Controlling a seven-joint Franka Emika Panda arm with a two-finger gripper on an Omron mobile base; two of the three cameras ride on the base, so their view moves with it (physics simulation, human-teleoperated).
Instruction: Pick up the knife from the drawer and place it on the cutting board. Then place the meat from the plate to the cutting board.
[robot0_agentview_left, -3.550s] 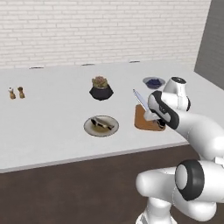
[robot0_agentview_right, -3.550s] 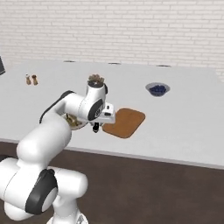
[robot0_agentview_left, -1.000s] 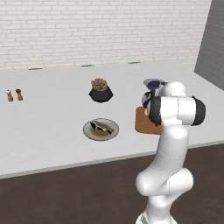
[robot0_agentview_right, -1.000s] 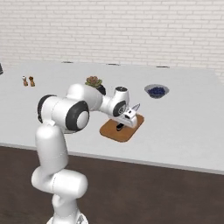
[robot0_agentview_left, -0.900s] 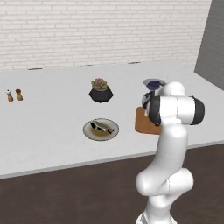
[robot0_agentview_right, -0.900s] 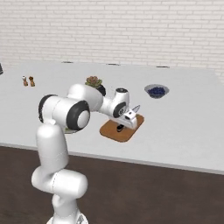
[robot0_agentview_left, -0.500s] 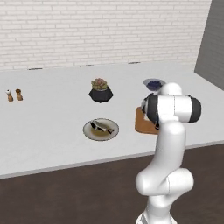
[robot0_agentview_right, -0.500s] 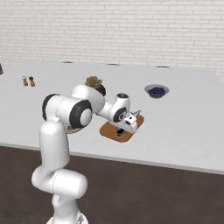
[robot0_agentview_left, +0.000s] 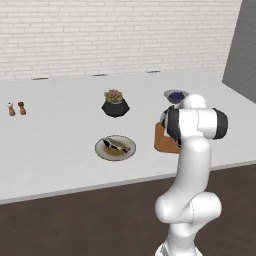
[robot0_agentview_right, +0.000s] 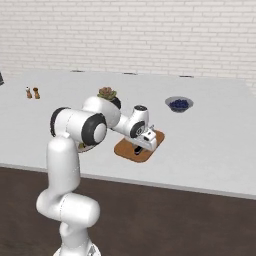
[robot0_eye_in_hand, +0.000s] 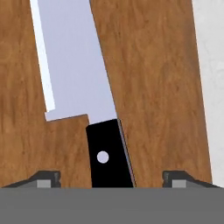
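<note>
— So, where was the knife (robot0_eye_in_hand: 78, 83)?

— Flat on the cutting board (robot0_eye_in_hand: 157, 78), blade running up the wood, black handle pointing back toward the gripper (robot0_eye_in_hand: 111, 177).

— And the jaws?

— Spread wide, one fingertip (robot0_eye_in_hand: 46, 177) well off either side of the handle, neither touching it.

— The meat (robot0_agentview_left: 118, 145)?

— Left of the cutting board, lying on the plate (robot0_agentview_left: 102, 152). Behind the plate stood a potted plant (robot0_agentview_left: 115, 103); a blue bowl (robot0_agentview_right: 179, 104) sat beyond the board, to its right.
</note>
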